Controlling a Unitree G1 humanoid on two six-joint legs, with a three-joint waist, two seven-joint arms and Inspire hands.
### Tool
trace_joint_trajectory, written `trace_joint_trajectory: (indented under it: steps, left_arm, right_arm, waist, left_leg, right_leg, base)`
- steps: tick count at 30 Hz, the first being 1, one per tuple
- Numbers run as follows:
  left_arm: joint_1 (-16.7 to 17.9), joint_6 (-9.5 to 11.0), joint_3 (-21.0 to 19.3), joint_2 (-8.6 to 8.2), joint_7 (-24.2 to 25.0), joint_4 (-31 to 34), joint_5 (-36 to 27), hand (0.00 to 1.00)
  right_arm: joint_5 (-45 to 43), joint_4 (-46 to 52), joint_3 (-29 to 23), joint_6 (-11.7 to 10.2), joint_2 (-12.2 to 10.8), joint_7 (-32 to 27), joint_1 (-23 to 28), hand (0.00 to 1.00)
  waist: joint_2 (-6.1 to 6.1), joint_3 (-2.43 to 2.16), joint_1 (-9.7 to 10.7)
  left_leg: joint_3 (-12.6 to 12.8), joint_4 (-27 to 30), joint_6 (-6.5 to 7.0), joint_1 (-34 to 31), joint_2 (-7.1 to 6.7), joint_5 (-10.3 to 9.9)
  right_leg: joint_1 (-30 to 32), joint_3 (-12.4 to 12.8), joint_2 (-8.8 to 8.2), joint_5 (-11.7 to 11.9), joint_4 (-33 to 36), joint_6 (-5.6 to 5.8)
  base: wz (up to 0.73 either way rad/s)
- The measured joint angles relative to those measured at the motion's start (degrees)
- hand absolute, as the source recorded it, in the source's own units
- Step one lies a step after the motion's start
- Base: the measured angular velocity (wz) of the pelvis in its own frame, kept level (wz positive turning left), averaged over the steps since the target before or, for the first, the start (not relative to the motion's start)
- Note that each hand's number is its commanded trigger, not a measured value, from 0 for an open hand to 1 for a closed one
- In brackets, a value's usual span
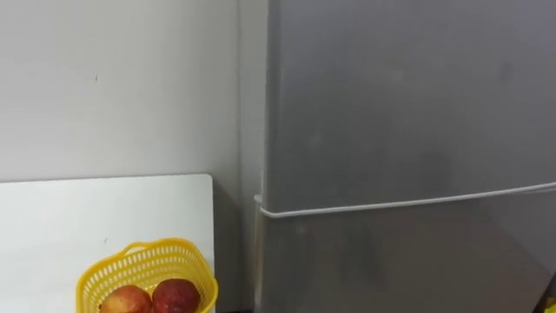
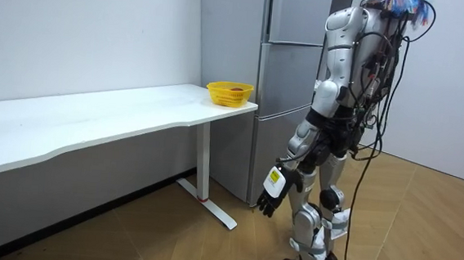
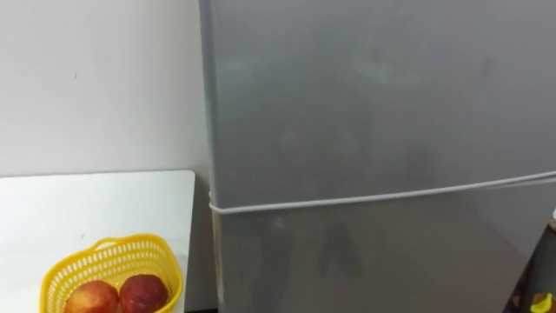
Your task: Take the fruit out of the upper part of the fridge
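A tall grey fridge (image 1: 408,96) stands right in front of me, its doors closed. A thin white seam (image 1: 408,205) divides the upper door from the door below (image 1: 391,261). In the room view I stand upright facing the fridge (image 2: 288,85), close to it. My left hand (image 2: 272,194) hangs low beside my thigh with relaxed fingers, holding nothing.
A white table (image 1: 78,217) stands against the wall to the left of the fridge. At its near corner sits a yellow basket (image 1: 178,261) holding two red fruits (image 1: 174,296). A dark shape (image 3: 546,278) that I cannot identify shows at the lower right edge. The floor is wooden (image 2: 421,233).
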State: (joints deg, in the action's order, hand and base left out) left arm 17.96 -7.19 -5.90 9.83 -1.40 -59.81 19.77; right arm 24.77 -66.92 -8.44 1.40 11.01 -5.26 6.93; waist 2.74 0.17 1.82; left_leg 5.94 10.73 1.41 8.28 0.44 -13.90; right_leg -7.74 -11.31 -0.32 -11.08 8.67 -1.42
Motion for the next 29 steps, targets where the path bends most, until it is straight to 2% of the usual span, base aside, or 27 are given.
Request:
trace_joint_trajectory:
  steps: [5, 8, 12, 18, 29]
  left_arm:
    - [-0.67, -0.03, -0.01, -0.10, 0.53, -0.24, 0.38, 0.00]
    - [-1.84, -0.65, 0.46, -0.23, 0.81, -1.00, 0.58, 0.00]
    - [-1.65, -1.66, 0.44, -0.51, 2.07, -1.22, 0.94, 0.00]
    - [-1.65, -2.04, 0.57, -0.62, 3.42, -1.04, 1.21, 0.00]
    - [-2.13, -2.95, 2.86, -0.73, 3.25, -1.13, 1.23, 0.00]
  right_arm:
    - [-3.92, -0.54, 2.70, -0.01, -0.01, 2.58, -0.07, 0.00]
    - [-7.84, -1.29, 4.00, -0.01, -0.19, 3.80, -0.17, 0.00]
    - [-12.31, -1.72, 6.48, 0.04, -0.42, 5.23, -0.04, 0.00]
    - [-16.33, -1.53, 7.32, -0.06, -1.60, 6.55, -0.04, 0.00]
    - [-22.27, -1.46, 9.61, -0.15, -1.63, 8.60, -0.79, 0.00]
  waist:
    - [-0.68, 0.04, -0.41]
    - [-0.90, 0.00, -0.63]
    - [-1.08, -0.06, -0.91]
    - [-1.13, -0.08, -0.94]
    - [-1.32, -0.07, -1.06]
  left_leg:
    - [-0.23, -0.02, 0.00, -0.24, -0.15, 0.00]
    - [-0.99, 0.11, 0.00, -0.78, -0.20, 0.00]
    - [-1.07, 0.20, 0.00, -0.53, -0.22, 0.00]
    - [-1.40, 0.24, 0.00, -0.37, -0.21, 0.00]
    - [-1.43, 0.25, 0.01, -0.42, -0.17, -0.01]
  right_leg:
    - [-0.11, -0.50, -0.04, -0.03, -0.04, 0.03]
    - [-0.11, -1.46, -0.17, -0.03, -0.11, 0.05]
    - [-0.40, -1.45, -0.18, -0.12, -0.16, 0.09]
    - [-0.41, -1.38, -0.18, -0.12, -0.14, 0.09]
    - [-0.38, -1.37, -0.18, -0.12, -0.06, 0.09]
  base:
    - [0.06]
    - [0.13]
    - [0.01]
    - [0.00]
    - [0.00]
